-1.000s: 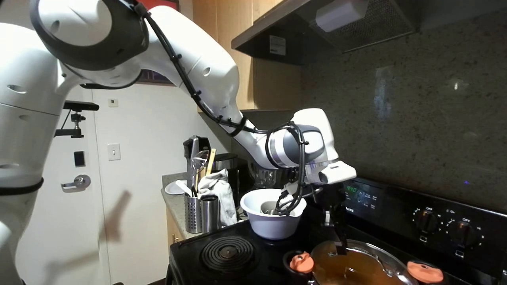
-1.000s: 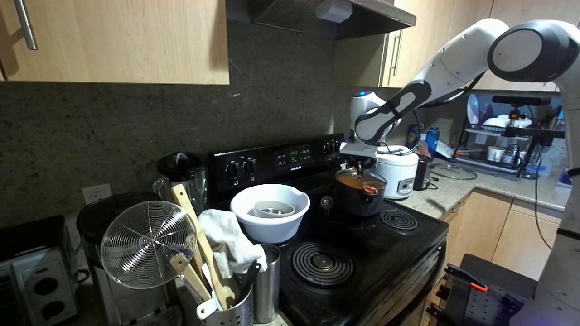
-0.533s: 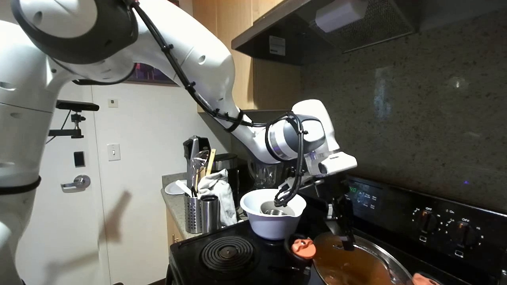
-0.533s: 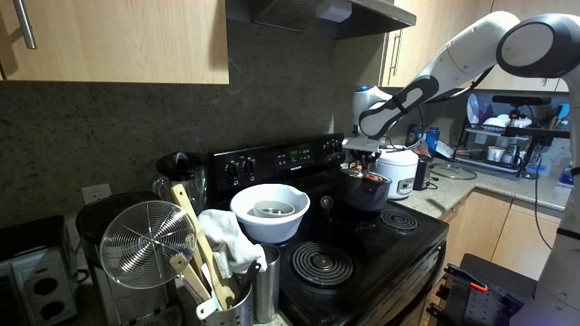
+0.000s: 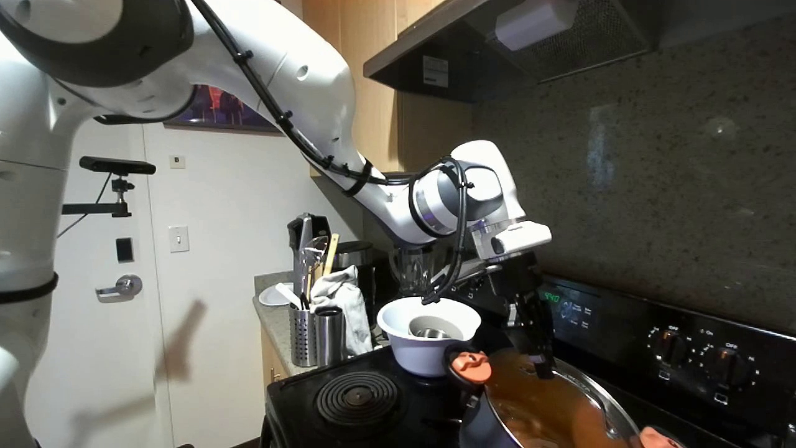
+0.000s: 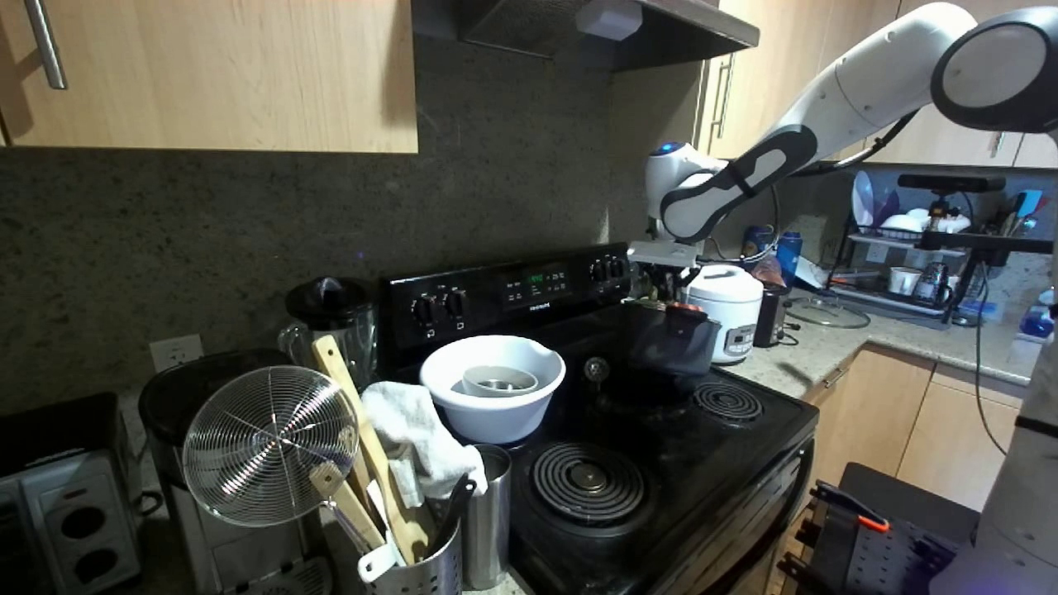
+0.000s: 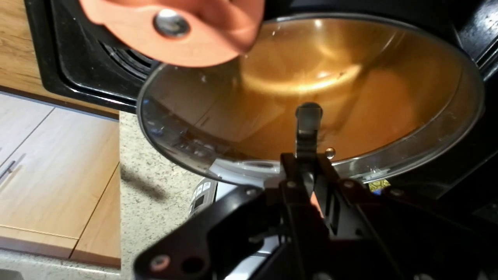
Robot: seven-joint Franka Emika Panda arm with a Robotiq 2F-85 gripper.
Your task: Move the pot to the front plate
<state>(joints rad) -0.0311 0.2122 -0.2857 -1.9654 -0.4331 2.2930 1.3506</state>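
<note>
The round pot [image 5: 535, 410] has a coppery orange-brown inside seen through a metal-rimmed glass lid [image 7: 218, 116] and orange-covered side handles [image 5: 471, 367]. In an exterior view the dark pot [image 6: 671, 343] looks tilted and raised over the back of the stove. My gripper [image 7: 307, 159] is shut on the narrow dark lid handle [image 7: 309, 118]. In an exterior view its fingers [image 5: 541, 367] reach the lid's middle. The front plate is a coil burner [image 6: 588, 481], bare; it also shows in an exterior view [image 5: 357, 398]. A smaller front coil [image 6: 727, 401] is near the pot.
A white vessel [image 5: 423, 354] holding a small metal bowl stands on the stove. A white rice cooker [image 6: 723, 302] stands close behind the pot. The control panel [image 5: 622, 336] rises along the back. A utensil holder [image 6: 430, 570] and steel cup [image 6: 488, 521] stand at the counter edge.
My gripper and arm have risen. The pot has moved up with them and tilted; more of its outer wall shows in an exterior view. The white vessel has not moved.
</note>
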